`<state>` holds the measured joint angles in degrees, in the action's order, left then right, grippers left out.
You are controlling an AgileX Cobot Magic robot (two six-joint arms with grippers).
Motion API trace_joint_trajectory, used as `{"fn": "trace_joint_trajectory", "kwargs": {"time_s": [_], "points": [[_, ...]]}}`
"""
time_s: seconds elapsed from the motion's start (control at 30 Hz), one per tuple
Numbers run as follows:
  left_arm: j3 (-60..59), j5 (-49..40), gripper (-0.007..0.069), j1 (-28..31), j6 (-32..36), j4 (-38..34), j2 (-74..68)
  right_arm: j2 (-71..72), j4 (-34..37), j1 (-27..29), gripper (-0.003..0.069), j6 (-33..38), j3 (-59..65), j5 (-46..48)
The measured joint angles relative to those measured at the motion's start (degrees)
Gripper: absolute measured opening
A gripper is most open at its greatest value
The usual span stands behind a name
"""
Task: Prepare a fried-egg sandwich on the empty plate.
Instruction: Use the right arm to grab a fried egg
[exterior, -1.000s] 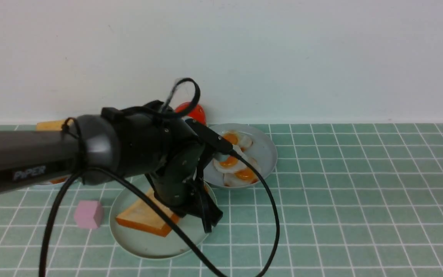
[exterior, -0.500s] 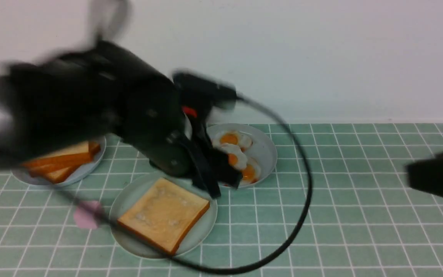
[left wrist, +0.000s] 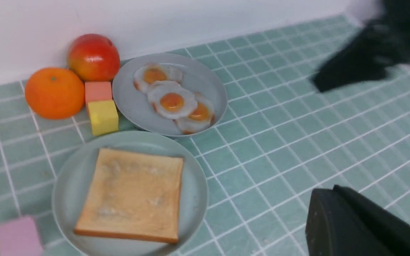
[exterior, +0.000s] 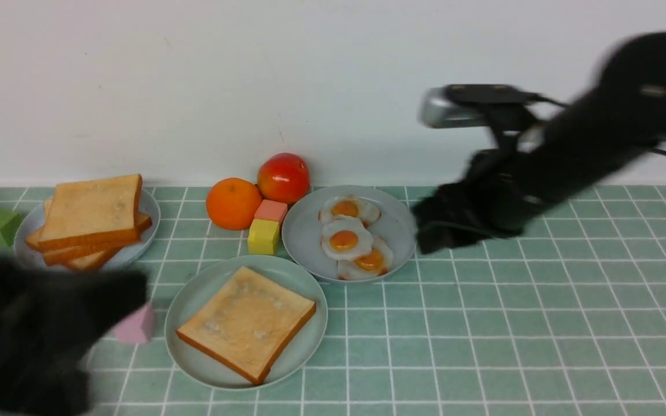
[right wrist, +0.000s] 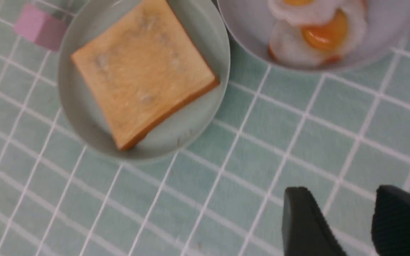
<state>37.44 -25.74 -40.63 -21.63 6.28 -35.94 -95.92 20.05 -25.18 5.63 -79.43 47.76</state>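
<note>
The pale mint-green plate sits at the front centre with one toast slice lying flat on it, its top bare. Behind it to the right, three fried eggs lie on a greyish-blue plate. More toast is stacked on the far-left plate. My left gripper is shut on nothing and shows as a blurred dark mass at the lower left, left of the mint plate. My right gripper hangs open and empty, just right of the egg plate above the tiles.
An orange and a red fruit stand by the back wall, with a salmon cube and a yellow cube in front of them. A pink block lies left of the mint plate, a green cube at the far left.
My left arm pulled away from over the mint plate to the lower left, leaving the toast flat, and its jaws shut. My right arm swung in from the right toward the egg plate.
</note>
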Motion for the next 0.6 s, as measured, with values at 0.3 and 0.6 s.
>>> {"fn": "trace_joint_trajectory", "kwargs": {"time_s": [0.3, 0.6], "points": [[-13.33, 11.51, -0.0013, 0.0, -7.41, 4.07, 15.05, -22.18, 7.96, 3.77, 0.035, 0.81, -20.28, 5.35], [-13.44, 11.84, -0.0013, 0.0, -8.51, 5.5, 12.56, -34.97, 17.92, 7.32, 0.0399, 5.21, -32.16, 3.81]]}}
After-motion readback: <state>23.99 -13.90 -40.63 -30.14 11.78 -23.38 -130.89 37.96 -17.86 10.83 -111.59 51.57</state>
